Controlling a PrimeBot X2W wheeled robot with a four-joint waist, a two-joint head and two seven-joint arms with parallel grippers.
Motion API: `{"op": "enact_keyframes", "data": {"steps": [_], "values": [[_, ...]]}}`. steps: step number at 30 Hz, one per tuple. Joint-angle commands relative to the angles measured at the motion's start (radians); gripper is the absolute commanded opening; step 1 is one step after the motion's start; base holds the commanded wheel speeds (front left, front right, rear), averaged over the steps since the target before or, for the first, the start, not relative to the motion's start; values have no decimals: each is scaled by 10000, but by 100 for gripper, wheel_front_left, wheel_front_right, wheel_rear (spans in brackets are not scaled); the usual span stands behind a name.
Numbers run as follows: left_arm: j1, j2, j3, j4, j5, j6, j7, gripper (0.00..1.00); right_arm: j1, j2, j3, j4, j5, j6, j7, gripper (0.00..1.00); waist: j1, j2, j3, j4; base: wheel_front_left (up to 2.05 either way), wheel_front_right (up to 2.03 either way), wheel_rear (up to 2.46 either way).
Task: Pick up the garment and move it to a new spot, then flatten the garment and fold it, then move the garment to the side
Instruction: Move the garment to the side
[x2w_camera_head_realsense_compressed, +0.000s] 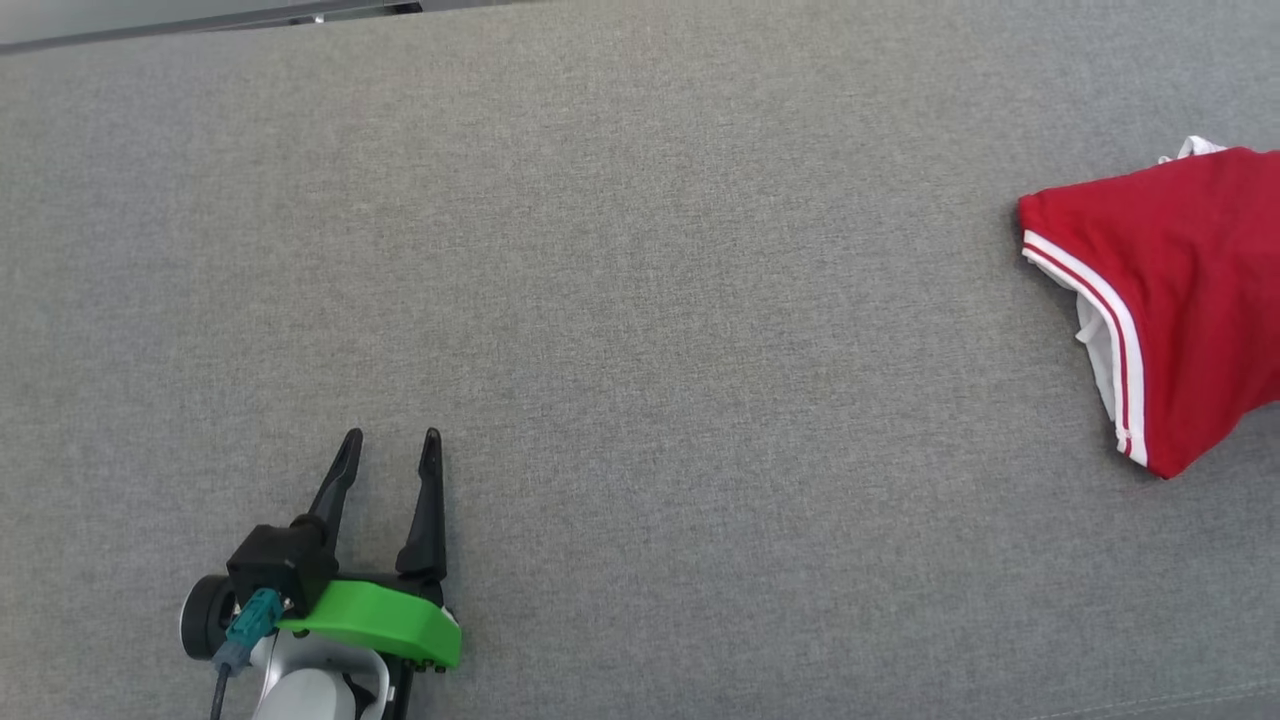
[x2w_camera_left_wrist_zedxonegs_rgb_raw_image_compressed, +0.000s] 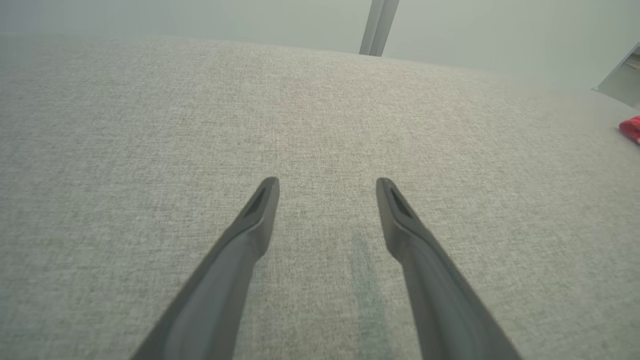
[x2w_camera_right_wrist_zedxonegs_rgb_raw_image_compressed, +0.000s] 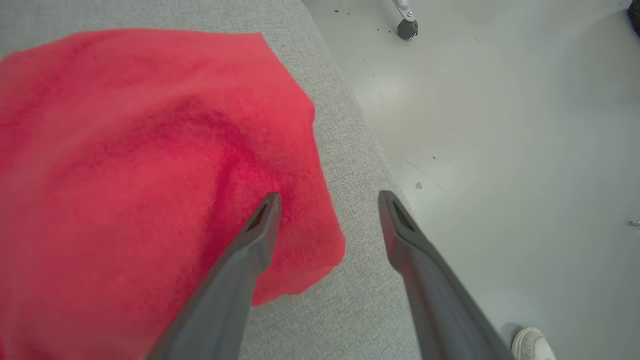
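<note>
The left claw (x2w_camera_head_realsense_compressed: 391, 437) lay low over the bare grey cloth of the counter (x2w_camera_head_realsense_compressed: 640, 300), its two dark fingers spread apart with nothing between them. Its own wrist camera looked along those fingers at plain weave, with the garment (x2w_camera_left_wrist_zedxonegs_rgb_raw_image_compressed: 631, 129) a small red scrap at the far right edge. The right claw (x2w_camera_right_wrist_zedxonegs_rgb_raw_image_compressed: 330, 196) also stood with its fingers apart, clamped on nothing. One finger hung over the near corner of the garment and the other over the strip of counter by the counter's edge; the second tip did not touch the garment, but whether the first touched it could not be told. In the head view the garment sat at the right border, cut off by the frame, and there its white-striped trim and a white inner layer were plain. Up close in the right wrist view it was a blurred red sheet with one soft crease. That view added what lay past the counter's edge: a pale floor (x2w_camera_right_wrist_zedxonegs_rgb_raw_image_compressed: 500, 150), a caster (x2w_camera_right_wrist_zedxonegs_rgb_raw_image_compressed: 407, 29) near the top and a white shoe (x2w_camera_right_wrist_zedxonegs_rgb_raw_image_compressed: 532, 345) cut off at the bottom corner. The garment's corner lay near that edge, with a narrow band of counter between. On its other side the counter ran wide and open as far as the left claw, well apart from the garment.
</note>
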Motion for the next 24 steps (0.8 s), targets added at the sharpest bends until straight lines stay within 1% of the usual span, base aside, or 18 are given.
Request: {"op": "enact_keyframes", "data": {"steps": [1,4,6,8,10,11,13,14,15,18,21,24], "values": [[150,40,34,-16,-65,60,-23,100,134,104,74,-67,8,-3,-148,100,0,112,-237,-104,0,0,0],[303,17,-5,-57,-140,94,-23,100,294,-104,405,-423,230,-5,-769,100,0,112,-565,-162,0,0,0],[429,-7,-5,-134,-180,133,-24,100,483,-162,575,-919,481,-3,-1390,100,0,112,-806,-171,0,0,0],[640,-11,61,-213,-234,194,-24,100,867,-283,958,-1626,689,-3,-1952,100,0,112,-1045,-216,0,0,0],[818,-11,139,-271,-248,247,-24,100,1279,-360,1130,-2417,966,-3,-2478,100,0,112,-1275,-229,0,0,0],[818,-11,139,-271,-248,247,-24,100,1279,-360,1130,-2417,966,-3,-2478,100,0,112,-1275,-229,0,0,0],[988,13,224,-300,-282,313,-24,100,1853,-295,1403,-3273,1152,-3,-2935,100,0,112,-1516,-205,0,0,0],[1067,37,269,-319,-250,336,-24,100,2162,-206,1474,-3673,1267,-3,-3169,100,0,112,-1627,-168,0,0,0],[1189,75,338,-380,-157,380,-24,100,2813,10,1580,-4396,1507,-3,-3623,100,0,112,-1813,-52,0,0,0],[1315,68,449,-462,-136,451,-24,100,3718,347,1797,-5259,1400,-3,-4389,100,0,112,-2053,174,0,0,0],[1446,108,560,-596,-24,461,-25,100,4359,1027,1863,-5697,1387,-3,-5225,100,0,112,-2269,387,0,0,0],[1610,81,679,-681,52,508,-26,100,5000,1696,1996,-5762,1192,-8,-6038,100,0,112,-2503,609,0,0,0]]}}
